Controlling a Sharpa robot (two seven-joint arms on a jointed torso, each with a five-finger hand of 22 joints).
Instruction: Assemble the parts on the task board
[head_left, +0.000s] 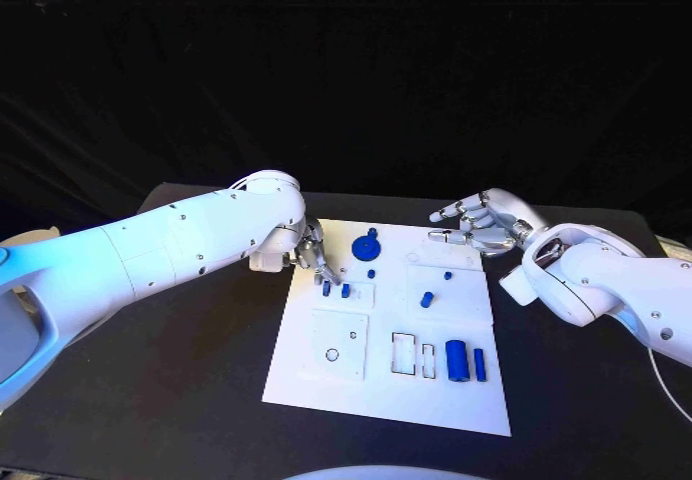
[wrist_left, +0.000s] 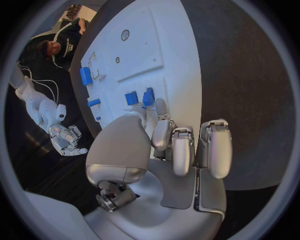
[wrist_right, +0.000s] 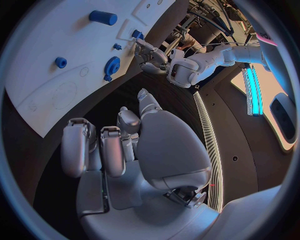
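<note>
1. Left hand (head_left: 310, 252) holds nothing, fingertips lowered just beside two small blue pegs (head_left: 335, 289) on the task board (head_left: 325, 375).
2. Right hand (head_left: 483, 225) hovers off the board, loosely curled, grasping nothing.
3. Advice: pinch one peg upright; keep clear of the blue gear (head_left: 366, 245).

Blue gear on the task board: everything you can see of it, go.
The blue gear is a small, toothed, round part in solid blue, plastic by its look, with a hub or stub rising from its middle, seen best in the right wrist view. It lies flat on the task board near the board's far edge, about midway across. Neither hand touches it: the left hand is down at the board just beside it, the right hand hangs off the board's far right corner.
</note>
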